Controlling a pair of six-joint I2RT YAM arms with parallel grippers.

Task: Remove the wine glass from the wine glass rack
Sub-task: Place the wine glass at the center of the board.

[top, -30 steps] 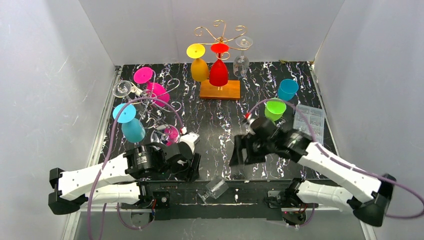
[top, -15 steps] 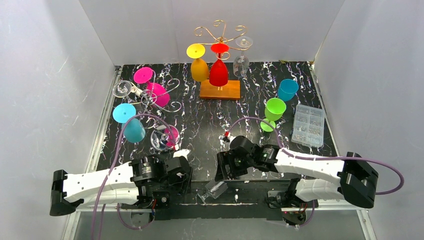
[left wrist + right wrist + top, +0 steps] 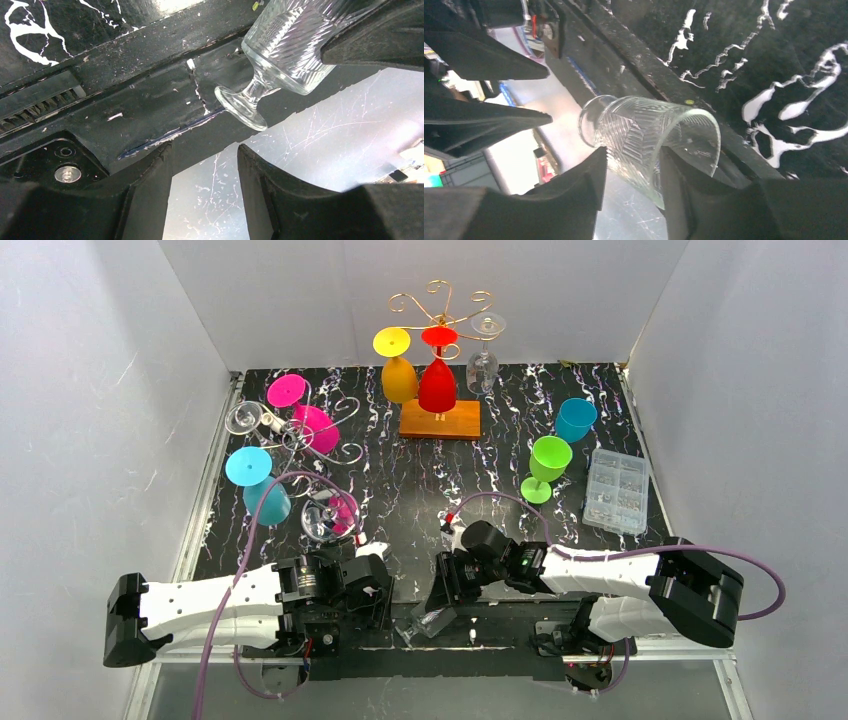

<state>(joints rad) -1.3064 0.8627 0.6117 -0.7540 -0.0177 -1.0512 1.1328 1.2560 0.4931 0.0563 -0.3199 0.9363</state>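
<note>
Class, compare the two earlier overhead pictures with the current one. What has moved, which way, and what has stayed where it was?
The right gripper drew back and leftward to the near edge. Its fingers now straddle the clear ribbed glass lying there, though a firm grip is unclear. The left gripper, open, also pulled back. The ribbed glass and the rack with three hanging glasses stayed put.

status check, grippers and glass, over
Right gripper straddling clear glass, on its side at table edge, grip unclear. Left gripper open, empty, by its foot. Rack holds three more.
</note>
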